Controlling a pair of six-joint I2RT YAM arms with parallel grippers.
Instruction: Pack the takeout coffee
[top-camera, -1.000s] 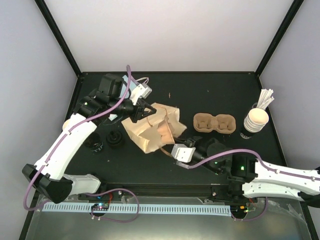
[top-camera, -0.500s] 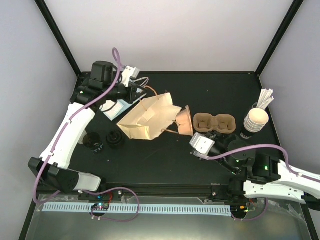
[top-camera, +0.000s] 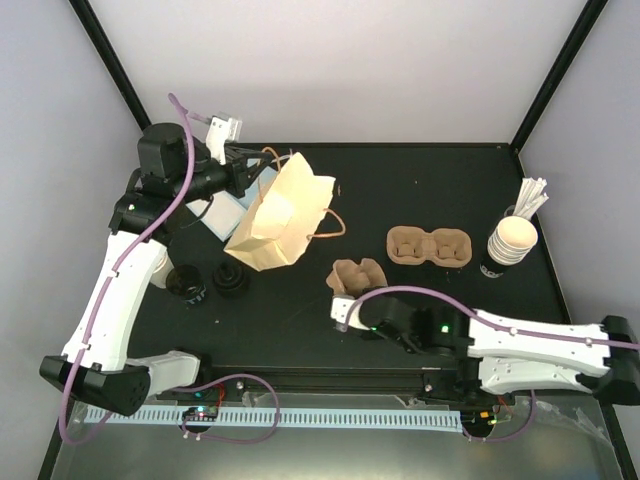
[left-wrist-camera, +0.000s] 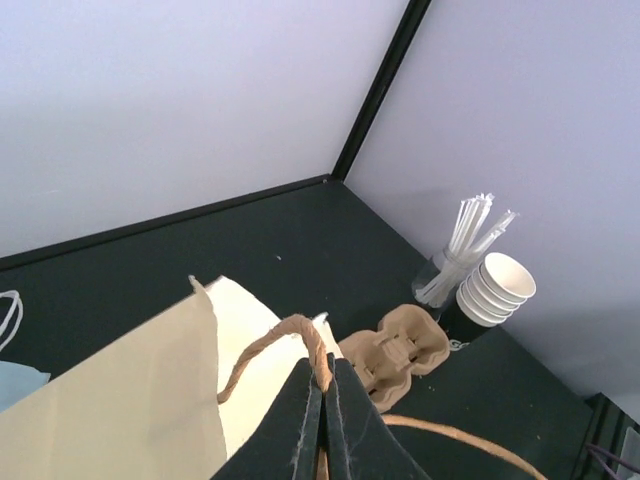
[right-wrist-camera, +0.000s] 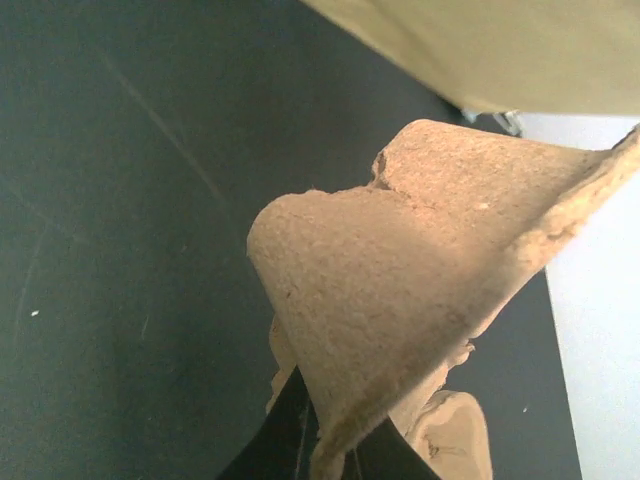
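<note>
The biggest shift is the paper bag (top-camera: 278, 210). A second ago it lies crumpled near the middle of the table (top-camera: 420, 190), and now it hangs up toward 10 o'clock. It is lifted by its handle (left-wrist-camera: 268, 345), which the left gripper (left-wrist-camera: 322, 395) pinches tight between closed fingers.

Next comes the pulp carrier (top-camera: 358, 276) — a second ago it sits at the bag's mouth. Now it stands clear of the bag, drawn toward 6 o'clock by the right gripper (top-camera: 350, 298), whose fingers are clamped on its edge. A second carrier (top-camera: 428, 246) rests at 3 o'clock of the table's middle, with the stack of cups (top-camera: 511, 240) beyond it.

We read this as preparation: bag and carrier are now apart, and the bag is raised so its mouth can open, yet nothing is packed.

The coffee cup itself we can find only in part in the current top view. A second ago a pale round top shows at the table's 9 o'clock edge, just beside the left forearm — that arm now covers only part of the cup, whose right side still shows. It lies at roughly 7 o'clock from the left gripper and at 9 o'clock from the right gripper. It is well apart from both, and neither is free to take it.
</note>
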